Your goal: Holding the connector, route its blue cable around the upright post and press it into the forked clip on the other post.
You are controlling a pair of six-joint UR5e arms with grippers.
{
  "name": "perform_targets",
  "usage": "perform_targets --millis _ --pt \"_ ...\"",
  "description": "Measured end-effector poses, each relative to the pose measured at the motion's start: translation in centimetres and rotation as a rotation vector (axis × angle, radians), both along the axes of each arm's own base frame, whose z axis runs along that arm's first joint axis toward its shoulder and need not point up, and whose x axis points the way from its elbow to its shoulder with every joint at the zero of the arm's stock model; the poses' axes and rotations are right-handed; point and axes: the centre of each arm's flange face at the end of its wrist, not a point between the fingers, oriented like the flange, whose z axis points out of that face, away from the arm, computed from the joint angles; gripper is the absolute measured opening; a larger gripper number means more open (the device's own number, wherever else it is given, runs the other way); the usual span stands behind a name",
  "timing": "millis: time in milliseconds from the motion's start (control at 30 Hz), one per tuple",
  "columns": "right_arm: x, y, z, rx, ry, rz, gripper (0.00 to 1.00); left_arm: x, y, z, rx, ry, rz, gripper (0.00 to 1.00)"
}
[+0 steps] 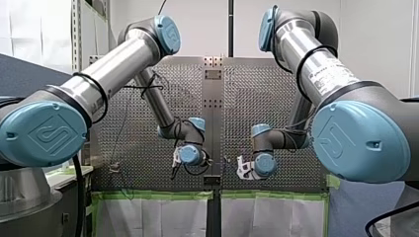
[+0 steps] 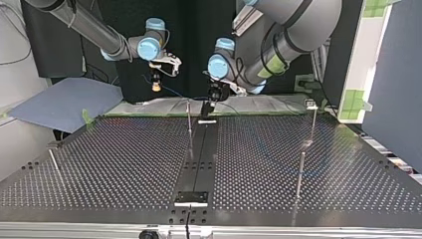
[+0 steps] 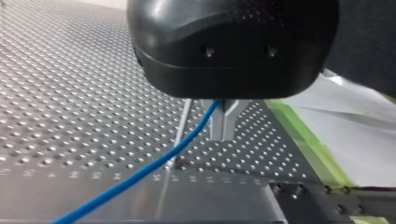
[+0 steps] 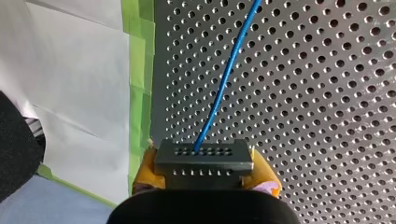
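Observation:
My right gripper is shut on a black connector, which sits between its yellow pads. A blue cable leaves the connector and runs out over the perforated table. My left gripper, black with metal fingers, is shut, and the blue cable passes between the fingers near their roots. A thin upright post stands just beside those fingers. In the top view my left gripper hangs next to the middle post. My right gripper hovers at that view's left, beyond the table's far edge.
A post with a small clip on top stands at the top view's right, with another post nearer the camera. A short rod stands at the left. Green tape and white sheeting line the table's edge.

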Motion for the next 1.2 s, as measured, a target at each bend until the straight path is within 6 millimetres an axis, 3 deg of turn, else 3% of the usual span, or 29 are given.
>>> perform_targets --millis 533,800,1000,1200 --pt "-0.7 -1.0 0.2 -0.021 0.017 -0.012 0.0 3.3 -1.6 2.1 0.002 -0.004 0.01 0.0" --pt "0.0 -0.4 0.2 -0.034 0.055 0.007 0.0 3.0 -1.5 2.0 0.018 0.017 0.014 0.0" --pt "0.9 0.6 0.2 -0.042 0.084 0.035 0.0 1.6 -2.1 2.0 0.052 0.046 -0.01 0.0" --pt "2.0 1.6 0.2 -0.046 0.082 0.058 0.0 0.2 -1.9 3.5 0.042 0.024 -0.017 0.0"
